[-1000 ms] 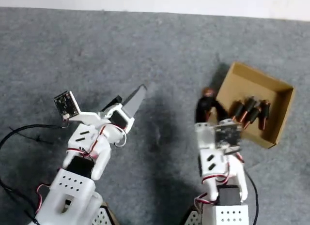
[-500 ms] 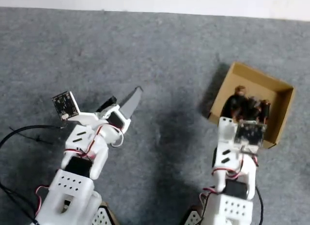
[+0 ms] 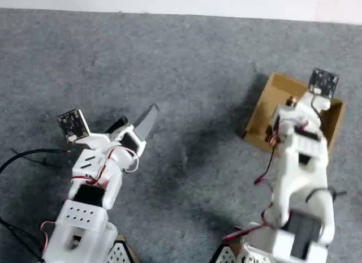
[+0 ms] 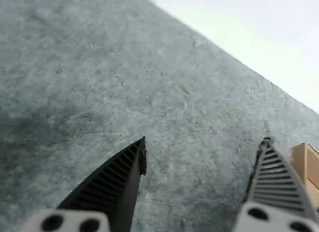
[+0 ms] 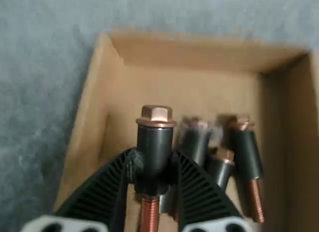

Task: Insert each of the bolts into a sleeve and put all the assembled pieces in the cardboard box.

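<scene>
Delivery nears: right gripper (image 5: 153, 164), clamped on a sleeved bolt (image 5: 154, 139), has swung in over the cardboard box (image 5: 87, 127); left gripper (image 4: 205, 142) gapes empty.

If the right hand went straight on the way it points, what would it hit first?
Probably the floor of the cardboard box, led by the bolt-and-sleeve piece the right hand grips; depth is unclear.
</scene>
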